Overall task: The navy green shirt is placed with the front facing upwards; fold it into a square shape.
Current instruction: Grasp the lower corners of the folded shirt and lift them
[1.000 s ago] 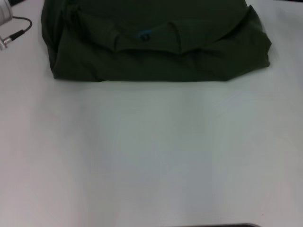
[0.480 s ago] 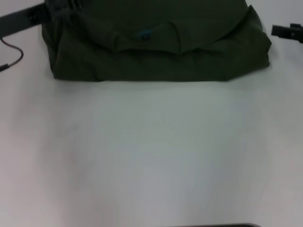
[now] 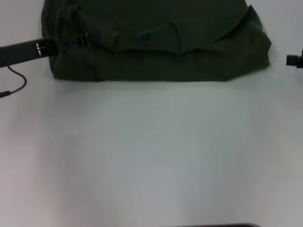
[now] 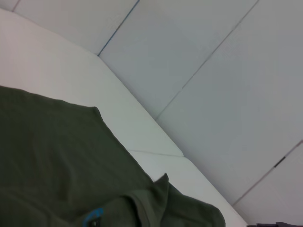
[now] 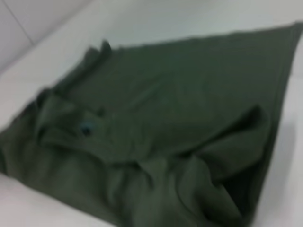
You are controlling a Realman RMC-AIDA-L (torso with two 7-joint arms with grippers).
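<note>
A large dark olive-green cotton shirt (image 3: 156, 40) lies folded in a wide bundle along the top of the head view frame, spread from upper left to upper right on a plain white surface (image 3: 151, 156). Its straight folded edge faces the lower part of the frame, and the round ribbed collar sits near the top centre with a small blue neck label (image 3: 144, 34) showing inside it. Loose folds and wrinkles bunch at both ends of the bundle. The left end effector (image 3: 71, 41) reaches in from the left edge of the frame as a dark, slim bar and sits over the shirt's left end, in the upper left; whether it grips any cloth, or how far apart its fingers are, cannot be told. A thin dark cable (image 3: 14, 82) loops on the surface below that arm. The right end effector (image 3: 294, 60) shows only as a small dark tip at the right edge of the frame, just beside the shirt's right end and apart from it; its opening cannot be told either. The left wrist view shows the shirt's fabric (image 4: 71, 165) and blue label (image 4: 93, 217) in the lower left, with pale floor tiles beyond the surface's edge. The right wrist view shows the whole rumpled bundle (image 5: 161, 137) filling the frame.
</note>
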